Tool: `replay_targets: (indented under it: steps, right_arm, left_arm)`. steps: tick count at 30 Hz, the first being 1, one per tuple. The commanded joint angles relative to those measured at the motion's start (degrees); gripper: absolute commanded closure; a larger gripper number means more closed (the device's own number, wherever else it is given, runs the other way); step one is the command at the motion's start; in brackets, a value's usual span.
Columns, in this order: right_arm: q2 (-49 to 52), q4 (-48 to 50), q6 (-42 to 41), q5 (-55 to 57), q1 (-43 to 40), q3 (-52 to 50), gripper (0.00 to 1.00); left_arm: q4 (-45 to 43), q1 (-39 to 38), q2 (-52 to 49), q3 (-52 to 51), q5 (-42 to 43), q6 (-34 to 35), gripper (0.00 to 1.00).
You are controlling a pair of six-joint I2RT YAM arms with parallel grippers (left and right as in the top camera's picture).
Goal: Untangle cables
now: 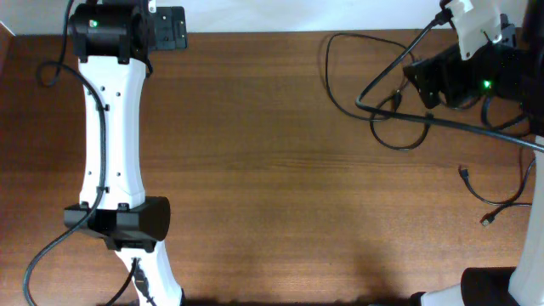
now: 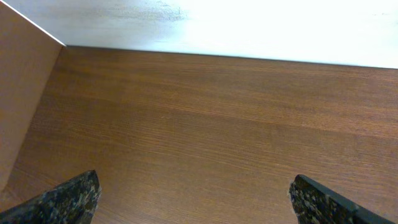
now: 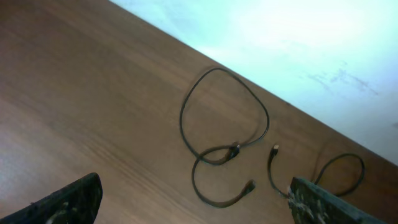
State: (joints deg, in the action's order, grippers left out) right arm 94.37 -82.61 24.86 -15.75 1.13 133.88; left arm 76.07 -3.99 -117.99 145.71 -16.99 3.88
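Observation:
The cables lie at the table's far right. One thin black cable (image 1: 342, 75) makes loops by the back edge, right in front of my right gripper (image 1: 418, 78). In the right wrist view this cable (image 3: 217, 93) forms a large loop crossing into a smaller one, with a plug end (image 3: 249, 185). A second cord (image 3: 272, 169) with a small plug lies beside it. Another thin cable (image 1: 497, 202) with two plug ends lies apart, nearer the right edge. My right gripper (image 3: 194, 183) is open and empty above the table. My left gripper (image 2: 196, 182) is open and empty over bare wood at the back left (image 1: 170, 30).
A thick black robot cable (image 1: 459, 126) runs across the looped cable towards the right edge. The white wall (image 2: 249, 25) borders the table's back edge. A brown side panel (image 2: 22, 93) stands at the left. The left arm (image 1: 115, 127) stretches along the left side.

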Motion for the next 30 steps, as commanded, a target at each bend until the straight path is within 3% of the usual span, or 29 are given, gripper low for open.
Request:
replay_targets:
  steps: [1, 6, 10, 11, 14, 17, 21, 30]
  right_arm:
    - [-0.76, -0.63, -4.94, -2.89, 0.04, -0.26, 0.05]
    - [-0.74, -2.01, -9.29, -4.00, 0.00, -0.26, 0.05]
    - [-0.66, -0.52, -8.11, -0.07, -0.09, -0.28, 0.05]
    - [-2.16, 3.58, -4.72, 3.17, 0.04, -1.90, 0.05]
    - [-12.13, 18.53, -1.27, 8.55, -0.02, -17.92, 0.05]
    - [-29.09, 36.06, -1.27, 11.58, -0.02, -46.80, 0.05]
    - [-44.44, 51.63, -1.31, 11.32, 0.00, -73.55, 0.05]
    - [-76.50, 67.65, -1.31, 7.37, -0.87, -110.09, 0.05]
  left_arm:
    - [-0.09, 0.42, 0.02, 0.59, -0.83, -0.90, 0.01]
    - [-0.09, 0.42, 0.02, 0.59, -0.83, -0.90, 0.01]
    - [-0.09, 0.42, 0.02, 0.59, -0.83, -0.90, 0.01]
    - [-0.09, 0.42, 0.02, 0.59, -0.83, -0.90, 0.01]
    - [-0.09, 0.42, 0.02, 0.59, -0.83, -0.90, 0.01]
    - [-0.09, 0.42, 0.02, 0.59, -0.83, -0.90, 0.01]
    - [-0.09, 0.42, 0.02, 0.59, -0.83, -0.90, 0.01]
    - [-0.09, 0.42, 0.02, 0.59, -0.83, -0.90, 0.01]
